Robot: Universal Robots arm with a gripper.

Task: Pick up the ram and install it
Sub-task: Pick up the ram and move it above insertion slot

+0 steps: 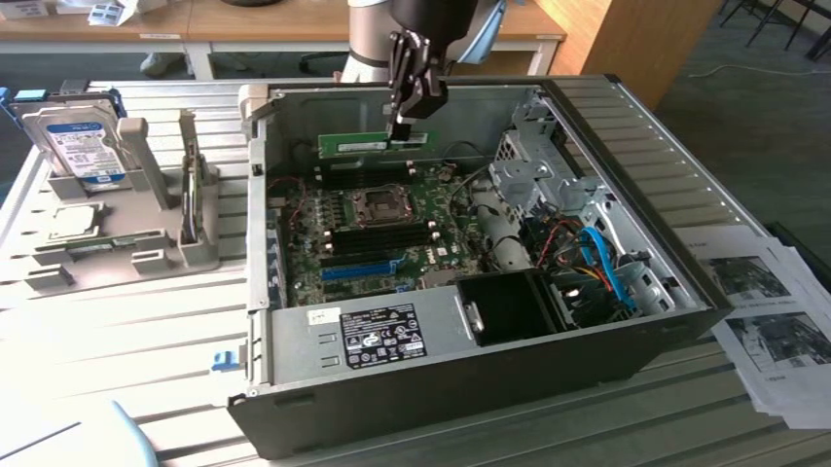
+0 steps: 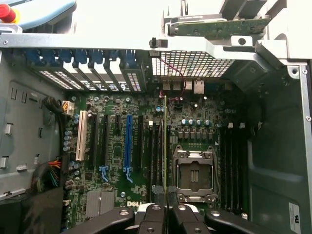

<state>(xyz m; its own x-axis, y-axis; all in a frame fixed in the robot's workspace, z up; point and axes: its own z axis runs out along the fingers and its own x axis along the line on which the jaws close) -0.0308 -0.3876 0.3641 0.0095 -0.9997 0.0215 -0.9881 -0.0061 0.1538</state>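
I'm in the carry-and-align part of the job: the ram (image 1: 364, 144) is off its stand and not yet seated. The gripper (image 1: 407, 125) is closed tight on it, pinching the upper edge close to the end nearer the exterior view's right. The green stick hangs level in the upper middle of that frame, inside the open computer case (image 1: 454, 379) and clear above the motherboard (image 1: 442, 248).

In the wrist view I see the ram (image 2: 165, 141) edge-on, a thin green line running out from between the gripper (image 2: 165, 212) fingertips. It lies parallel to the dark memory slots (image 2: 156, 156) between the CPU socket (image 2: 195, 170) and the blue expansion slot (image 2: 127, 141). It looks roughly over that bank, but I can't tell which slot it matches.

As I judge it, seating calls for the lower edge to sit exactly over one slot, square along its length, with the notch the right way round. The push must then be straight down and even. I can't see the notch or whether the slot latches are open.

The arm drops in from the top centre of the exterior view, with the wrist pointing almost straight down and the fingers vertical. A hard drive (image 1: 76, 146) stands in a grey rack at that view's left, well apart.
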